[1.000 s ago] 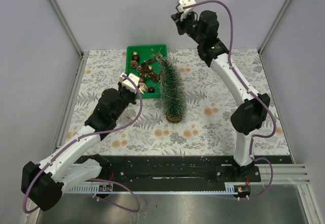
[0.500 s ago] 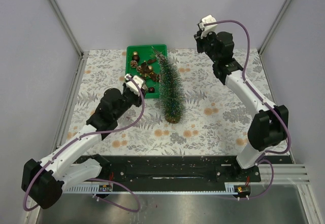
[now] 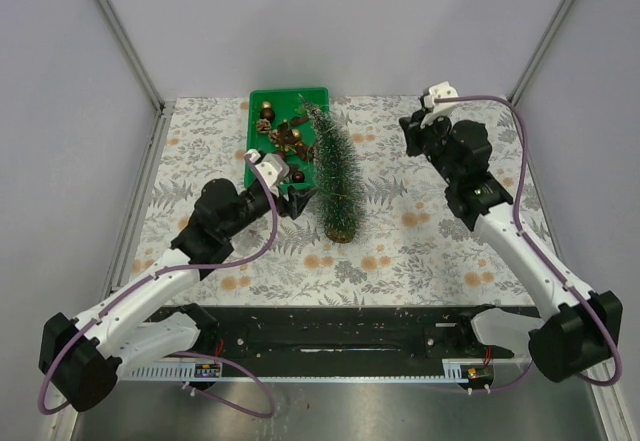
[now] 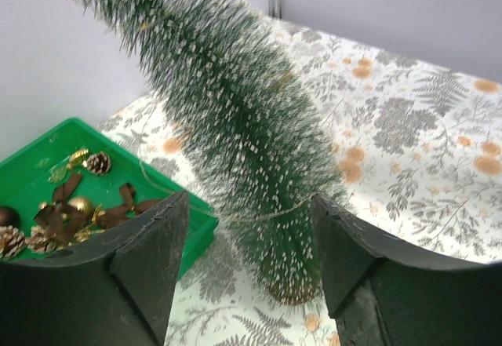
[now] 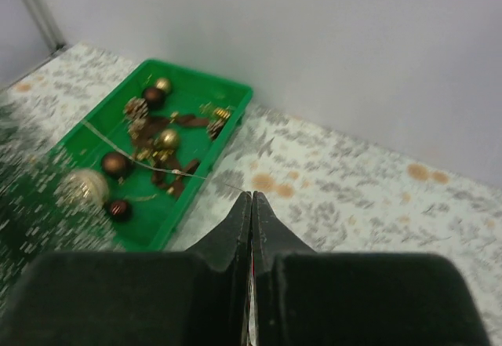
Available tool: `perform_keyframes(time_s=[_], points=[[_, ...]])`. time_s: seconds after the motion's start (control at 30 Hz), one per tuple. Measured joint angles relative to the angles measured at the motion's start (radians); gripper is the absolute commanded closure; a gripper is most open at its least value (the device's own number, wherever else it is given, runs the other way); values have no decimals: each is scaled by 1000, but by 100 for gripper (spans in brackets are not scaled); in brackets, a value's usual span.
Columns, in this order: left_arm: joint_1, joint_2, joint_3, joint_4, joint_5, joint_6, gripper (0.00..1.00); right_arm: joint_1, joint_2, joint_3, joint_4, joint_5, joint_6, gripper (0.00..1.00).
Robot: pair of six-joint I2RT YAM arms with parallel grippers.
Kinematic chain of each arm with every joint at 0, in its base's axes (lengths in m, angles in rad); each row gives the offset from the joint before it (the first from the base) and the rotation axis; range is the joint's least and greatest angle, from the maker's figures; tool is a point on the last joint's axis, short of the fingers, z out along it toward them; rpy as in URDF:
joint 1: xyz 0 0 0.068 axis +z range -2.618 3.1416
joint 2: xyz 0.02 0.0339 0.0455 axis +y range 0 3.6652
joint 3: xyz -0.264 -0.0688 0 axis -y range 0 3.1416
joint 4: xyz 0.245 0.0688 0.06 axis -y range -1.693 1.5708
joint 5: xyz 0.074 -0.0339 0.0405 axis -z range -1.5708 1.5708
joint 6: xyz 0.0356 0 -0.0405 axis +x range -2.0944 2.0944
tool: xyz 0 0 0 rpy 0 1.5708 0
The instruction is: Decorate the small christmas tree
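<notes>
The small christmas tree (image 3: 335,176) stands upright on its wooden base beside the green tray (image 3: 285,94). In the left wrist view the tree (image 4: 235,118) fills the middle, with a thin wire (image 4: 259,218) draped across its lower part and running back to the tray (image 4: 47,146). My left gripper (image 3: 298,201) is open, its jaws (image 4: 249,197) just left of the tree's middle and touching nothing I can see. My right gripper (image 3: 410,138) is to the tree's right, shut (image 5: 251,194) on the end of the wire (image 5: 176,172), which leads back over the tray (image 5: 235,95).
The tray holds several ornaments: a pale gold ball (image 5: 81,187), brown balls (image 5: 115,163), pine cones (image 4: 98,162) and brown bows (image 4: 67,213). A fern-patterned cloth (image 3: 430,241) covers the table. Grey walls and metal posts (image 3: 120,41) close in the back and sides.
My right arm swung down from high at the back to the tree's right. My left gripper moved right to the tree's left side and opened.
</notes>
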Motion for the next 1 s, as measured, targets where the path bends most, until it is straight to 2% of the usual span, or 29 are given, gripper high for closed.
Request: perform_keyframes(time_s=[0.17,0.4,0.57,0.7,0.87,1.0], points=[[-12,14,-18,70,9,-15,34,123,-103,-78,-145,26,44,100],[-14,26,-34,92,11,-18,44,232,-210,-195,-282,61,141,100],[-16,26,-40,115,16,-19,63,290,-267,-240,-321,69,222,100],[-23,26,-45,121,31,-14,71,371,-274,-250,-303,77,293,100],[-24,22,-47,121,41,-3,71,431,-254,-274,-259,71,390,100],[-23,-13,-53,85,56,8,55,445,-212,-275,-212,69,462,100]])
